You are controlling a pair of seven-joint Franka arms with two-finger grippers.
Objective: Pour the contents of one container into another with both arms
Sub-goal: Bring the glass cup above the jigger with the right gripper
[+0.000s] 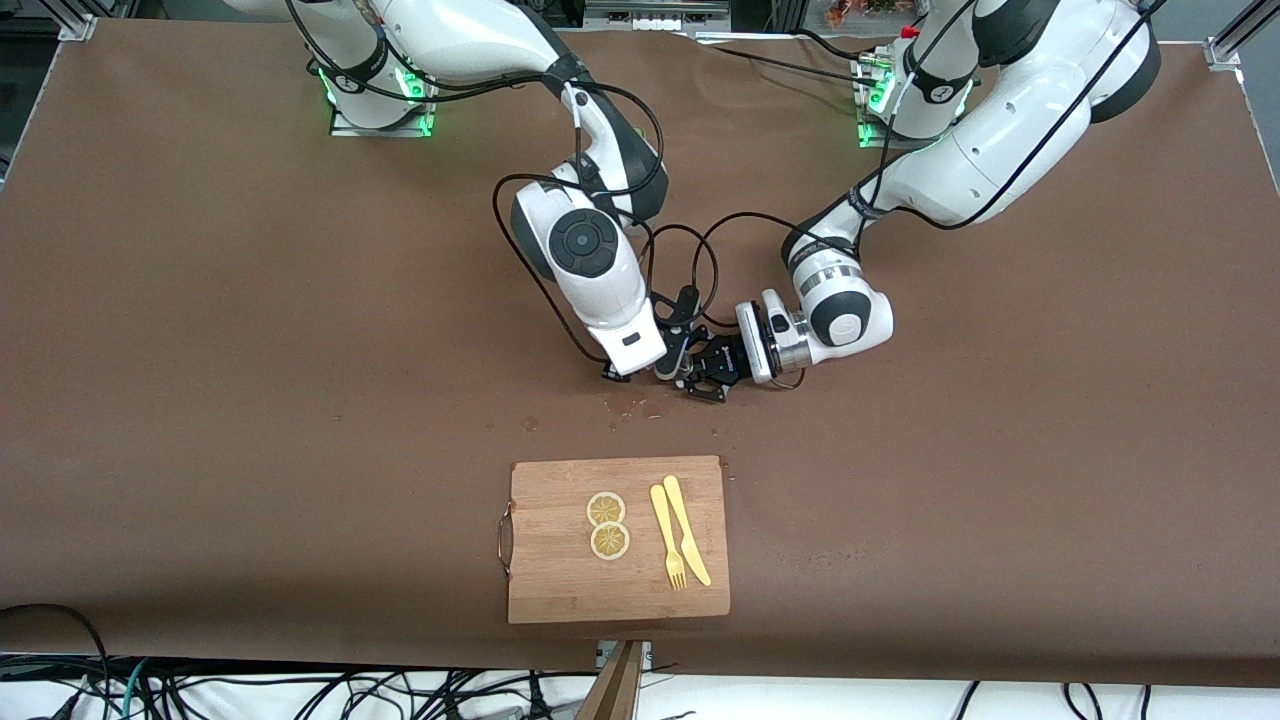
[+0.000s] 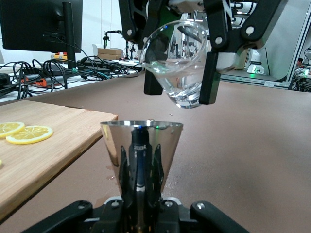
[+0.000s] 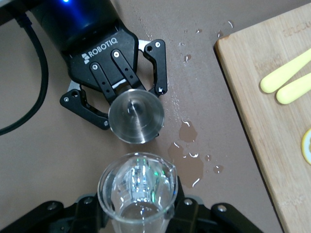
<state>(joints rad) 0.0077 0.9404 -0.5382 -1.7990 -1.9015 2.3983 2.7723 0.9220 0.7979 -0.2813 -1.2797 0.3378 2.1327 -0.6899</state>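
Observation:
My left gripper (image 1: 712, 378) is shut on a small steel cone-shaped cup (image 2: 141, 141) and holds it upright, low over the middle of the brown table. My right gripper (image 1: 672, 362) is shut on a clear glass beaker (image 2: 177, 63), just above the steel cup. The beaker is tilted, with its lip pointing toward the cup's mouth. In the right wrist view the beaker (image 3: 137, 189) fills the space between my fingers, and the steel cup (image 3: 136, 118) sits past its lip, in the left gripper's black fingers (image 3: 158, 68). I see no stream between them.
Wet patches and drops (image 3: 187, 145) lie on the table beside the cup. A wooden cutting board (image 1: 560, 580) lies nearer to the front camera, carrying two lemon slices (image 1: 607, 525), a yellow fork (image 1: 668, 535) and a yellow knife (image 1: 687, 530).

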